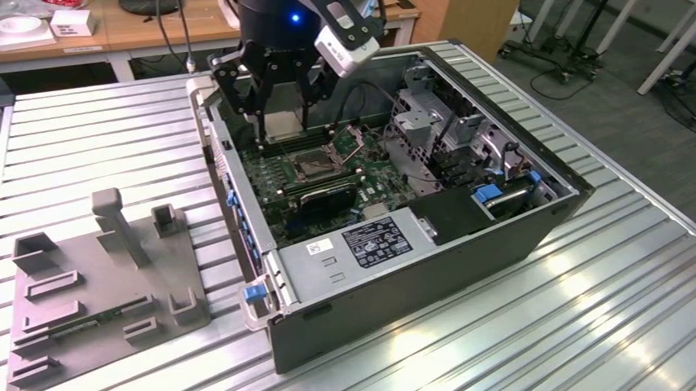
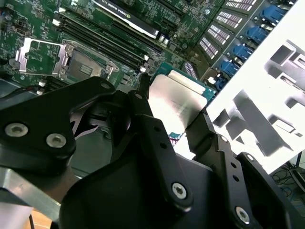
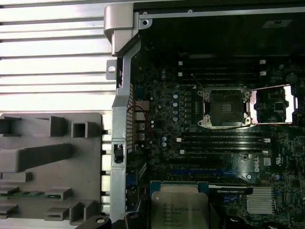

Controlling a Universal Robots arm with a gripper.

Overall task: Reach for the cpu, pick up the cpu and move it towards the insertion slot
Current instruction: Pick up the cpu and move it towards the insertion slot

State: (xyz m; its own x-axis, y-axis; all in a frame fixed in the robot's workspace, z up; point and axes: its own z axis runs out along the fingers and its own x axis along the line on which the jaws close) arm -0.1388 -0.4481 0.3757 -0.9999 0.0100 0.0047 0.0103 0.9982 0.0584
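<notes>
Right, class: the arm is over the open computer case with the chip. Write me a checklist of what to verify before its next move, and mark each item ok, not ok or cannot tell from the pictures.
1. The cpu is held between the fingers of the gripper: ok.
2. The cpu sits level in the grip: cannot tell.
3. The insertion slot has its dark centre exposed, with the metal cover swung aside: ok.
4. The cpu is directly over the insertion slot: not ok; in the first wrist view it is offset, across the memory slots.
5. The cpu is lifted off the grey fixture tray, inside the computer case: ok.
</notes>
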